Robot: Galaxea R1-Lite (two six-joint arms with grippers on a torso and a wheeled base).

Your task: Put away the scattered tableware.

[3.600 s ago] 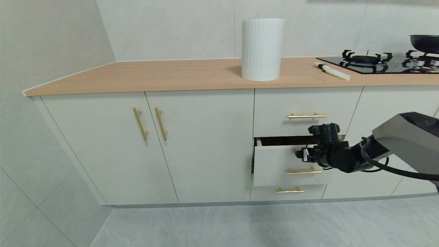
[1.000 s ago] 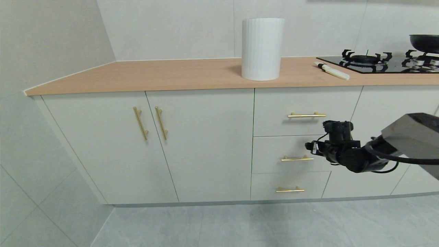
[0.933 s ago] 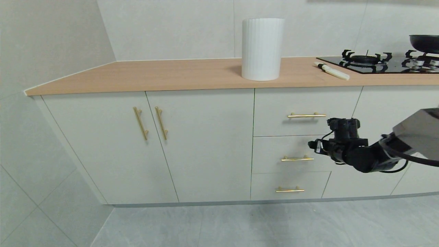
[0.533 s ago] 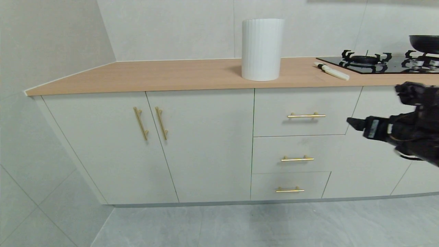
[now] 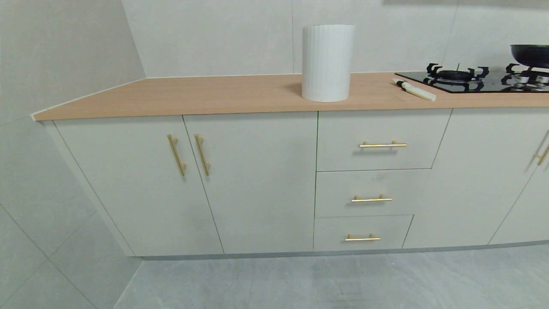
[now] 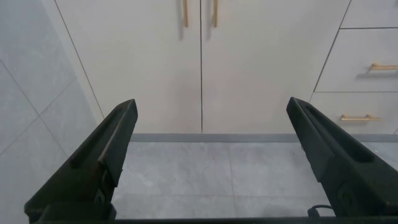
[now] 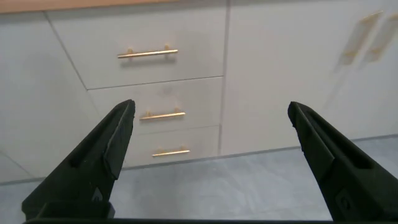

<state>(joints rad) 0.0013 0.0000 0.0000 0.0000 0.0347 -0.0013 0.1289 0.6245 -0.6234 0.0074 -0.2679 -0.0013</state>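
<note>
Since the earlier frames the middle drawer (image 5: 371,193) is pushed shut, and the right arm is drawn back from it. Both the left gripper (image 6: 210,102) and the right gripper (image 7: 210,104) are seen wide open, and nothing is carried. One knife (image 5: 414,89) lies on the countertop (image 5: 214,92), to the right of the white ribbed container (image 5: 328,62) and well apart from it. It is judged light, stiff and smooth, so it may slip; a grasp across the handle is advised, away from the blade. Below the container three drawers are counted, all closed. One pan (image 5: 529,53) is seen further right of the container.
</note>
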